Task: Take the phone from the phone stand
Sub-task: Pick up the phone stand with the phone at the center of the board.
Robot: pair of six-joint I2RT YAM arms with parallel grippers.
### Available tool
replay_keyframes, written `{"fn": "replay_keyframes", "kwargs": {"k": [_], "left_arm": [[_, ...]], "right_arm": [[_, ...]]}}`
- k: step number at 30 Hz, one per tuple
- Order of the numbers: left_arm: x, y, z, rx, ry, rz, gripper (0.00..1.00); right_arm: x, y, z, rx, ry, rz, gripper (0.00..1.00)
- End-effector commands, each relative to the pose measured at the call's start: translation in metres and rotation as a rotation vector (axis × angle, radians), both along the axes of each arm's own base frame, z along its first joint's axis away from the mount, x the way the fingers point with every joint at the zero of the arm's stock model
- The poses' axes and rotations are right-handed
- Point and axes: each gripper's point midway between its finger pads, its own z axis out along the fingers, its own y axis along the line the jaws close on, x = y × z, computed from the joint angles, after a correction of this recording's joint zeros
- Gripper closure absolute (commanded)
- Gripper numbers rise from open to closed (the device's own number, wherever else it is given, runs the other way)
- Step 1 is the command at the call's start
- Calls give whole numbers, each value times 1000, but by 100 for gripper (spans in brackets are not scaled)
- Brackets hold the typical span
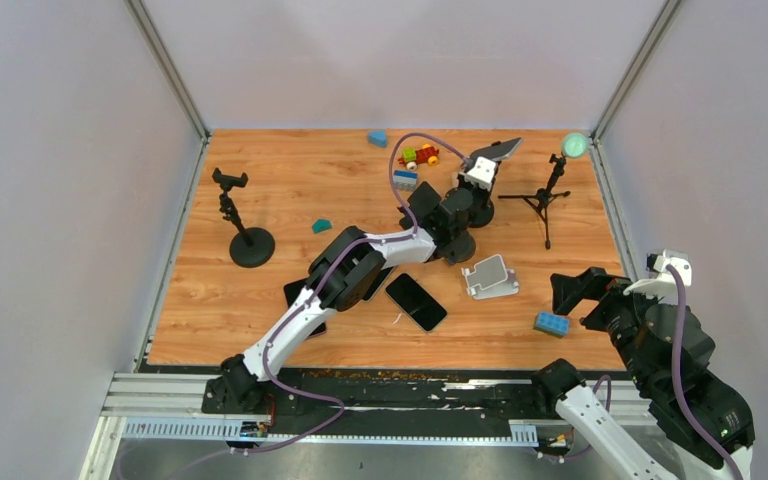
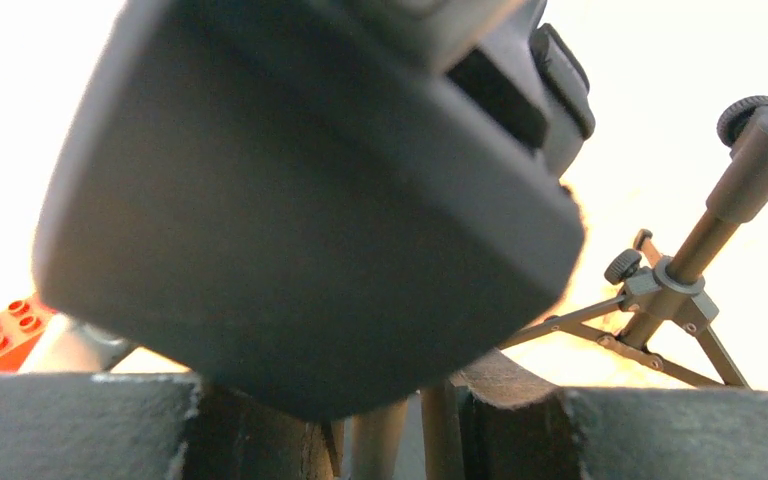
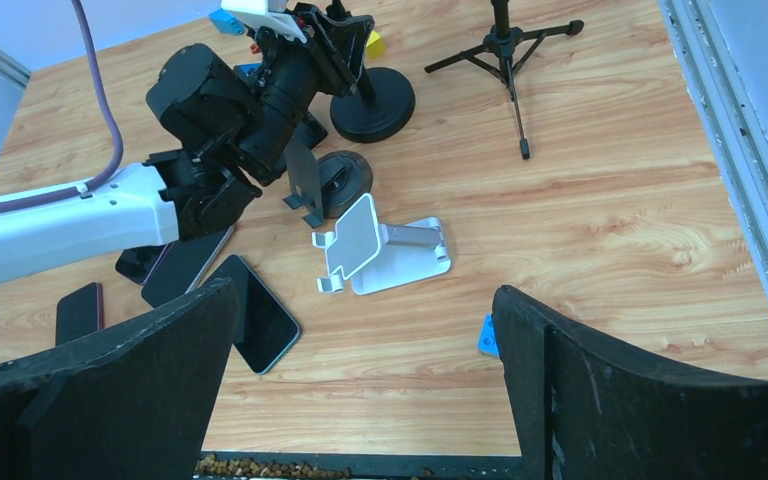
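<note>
- While the phone (image 1: pixel 498 150) sits tilted atop its stand (image 3: pixel 375 108), my left gripper (image 1: pixel 482 166) is up against it, jaws narrowed; whether they actually grip it, I cannot tell.
- My right gripper (image 3: pixel 365 330) hangs wide open and holds nothing, near the table edge and well clear.

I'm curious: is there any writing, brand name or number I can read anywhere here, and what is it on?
None can be read: the phones lying flat, the white stand and the toy bricks show no legible words, numbers or logos.

Left claw (image 1: pixel 484 166) sits at the tilted phone (image 1: pixel 501 150) (tripod (image 1: pixel 544 200) nearby).
</note>
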Motion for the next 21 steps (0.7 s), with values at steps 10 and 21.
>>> {"fn": "replay_keyframes", "kwargs": {"k": [10,21], "left_arm": [[-33,1,220,-187,-282,-186,100],[-72,26,285,-206,-315,-286,100]], "right_arm": [[-9,-14,12,-4,-49,-41,0],[-12,-19,20,-43,-70,-37,0]]}}
